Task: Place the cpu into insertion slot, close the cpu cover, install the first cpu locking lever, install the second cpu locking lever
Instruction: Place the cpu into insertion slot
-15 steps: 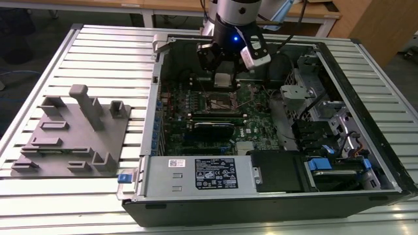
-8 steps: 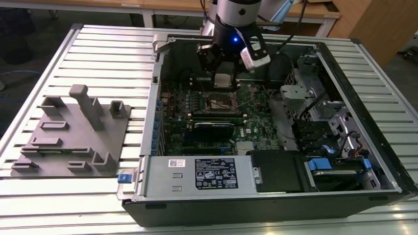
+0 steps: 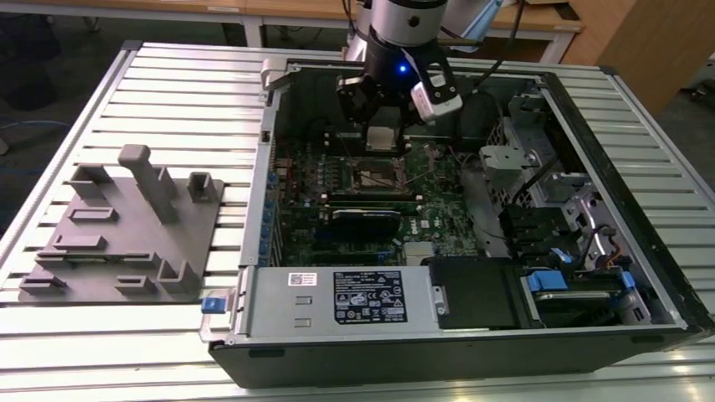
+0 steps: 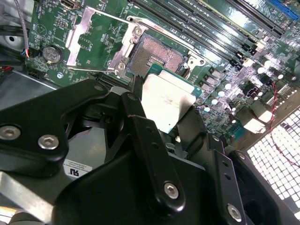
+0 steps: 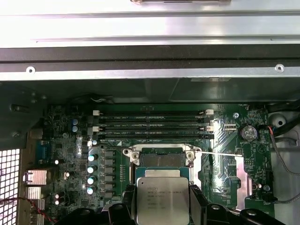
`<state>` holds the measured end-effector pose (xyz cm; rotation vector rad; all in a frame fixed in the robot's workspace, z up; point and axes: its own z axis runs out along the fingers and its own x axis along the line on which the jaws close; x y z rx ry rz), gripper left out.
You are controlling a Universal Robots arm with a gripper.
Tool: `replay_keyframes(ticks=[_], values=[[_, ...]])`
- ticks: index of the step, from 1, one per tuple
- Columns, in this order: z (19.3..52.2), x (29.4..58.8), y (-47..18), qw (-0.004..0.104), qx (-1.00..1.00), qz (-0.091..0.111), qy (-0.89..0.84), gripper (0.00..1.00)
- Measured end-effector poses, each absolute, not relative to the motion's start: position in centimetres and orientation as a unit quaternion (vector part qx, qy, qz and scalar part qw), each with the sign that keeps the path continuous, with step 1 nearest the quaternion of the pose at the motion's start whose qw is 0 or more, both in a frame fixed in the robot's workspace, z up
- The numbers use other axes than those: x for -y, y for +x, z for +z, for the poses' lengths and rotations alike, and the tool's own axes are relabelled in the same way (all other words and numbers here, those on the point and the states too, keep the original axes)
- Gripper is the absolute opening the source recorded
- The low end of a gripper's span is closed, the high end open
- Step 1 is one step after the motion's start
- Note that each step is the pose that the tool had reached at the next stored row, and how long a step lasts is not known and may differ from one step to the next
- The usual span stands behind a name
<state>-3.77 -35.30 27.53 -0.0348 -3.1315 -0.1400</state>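
Slatted metal bench (image 3: 167, 84) | black gripper (image 3: 383, 136) clenched on silver-grey square cpu (image 3: 383, 141), upper ctr exterior view | second wrist view: black-rimmed insertion slot (image 4: 157, 54) bare, silver-tan frame cpu cover (image 4: 77, 35) flipped open

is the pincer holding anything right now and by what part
Yes: the pincer holds the cpu by two opposite side edges, its metal top left bare.

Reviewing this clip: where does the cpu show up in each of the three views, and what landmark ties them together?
Exterior view: the cpu is held in the hand, clear of the insertion slot.
First wrist view: the cpu is in the hand, next to the insertion slot.
Second wrist view: the cpu is just short of the insertion slot.
Shared landmark: the insertion slot.
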Motion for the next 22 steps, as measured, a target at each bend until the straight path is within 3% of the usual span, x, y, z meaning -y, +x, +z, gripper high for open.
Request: replay_keyframes(ticks=[22], values=[[27.23,35.30,-3.77,0.002,0.999,-0.045,-0.011,0.54]])
